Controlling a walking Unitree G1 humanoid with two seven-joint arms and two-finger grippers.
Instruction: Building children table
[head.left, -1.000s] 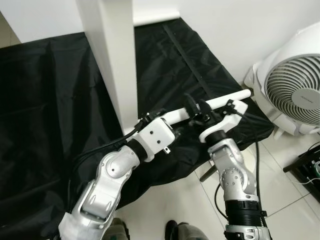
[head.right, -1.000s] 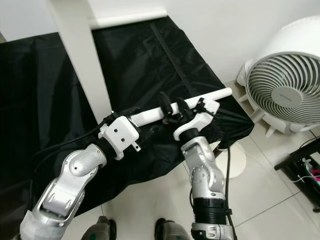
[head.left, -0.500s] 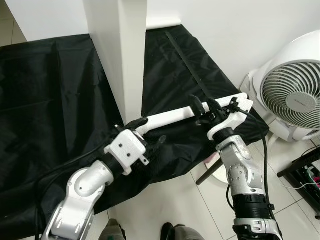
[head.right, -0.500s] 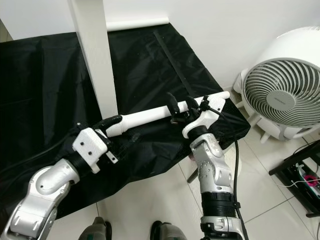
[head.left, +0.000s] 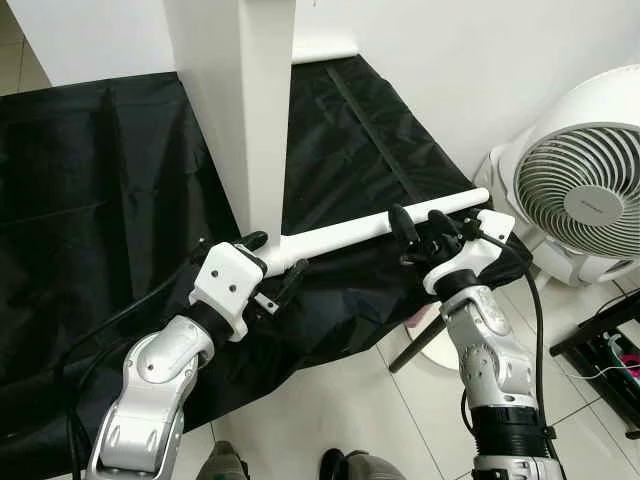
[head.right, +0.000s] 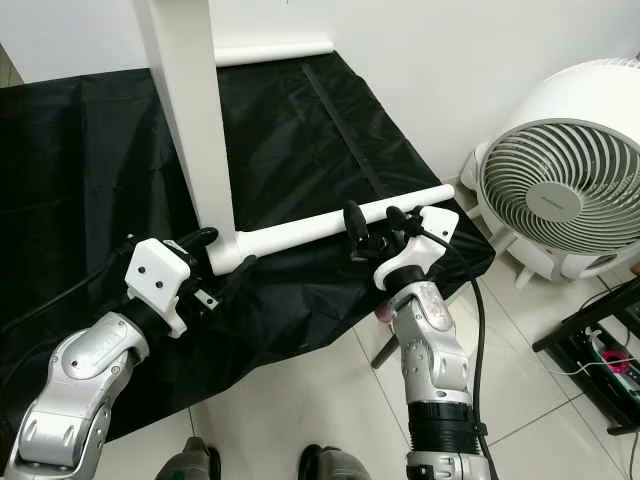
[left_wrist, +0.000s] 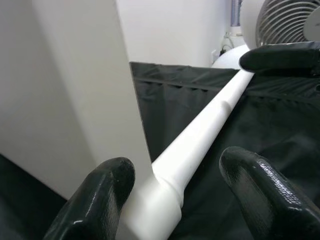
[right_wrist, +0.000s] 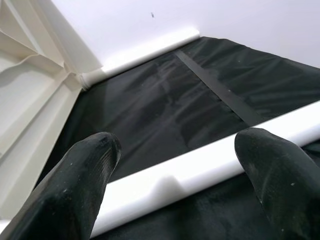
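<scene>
Two grippers flank the white table leg (head.left: 350, 228), which meets the upright white tabletop (head.left: 245, 100) above the black sheet (head.left: 100, 180): left gripper (left_wrist: 172, 200) near the joint, right gripper (right_wrist: 172, 185) farther along, fingers spread.

White fan (head.left: 585, 195) beside black sheet (head.left: 90, 180).

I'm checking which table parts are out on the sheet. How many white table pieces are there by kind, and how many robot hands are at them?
Table top panels, standing on edge: 1
White table legs: 2, one fitted at the panel's corner between both hands, one at the far corner by the wall
Robot hands: 2, left hand, right hand
Total: 5
</scene>
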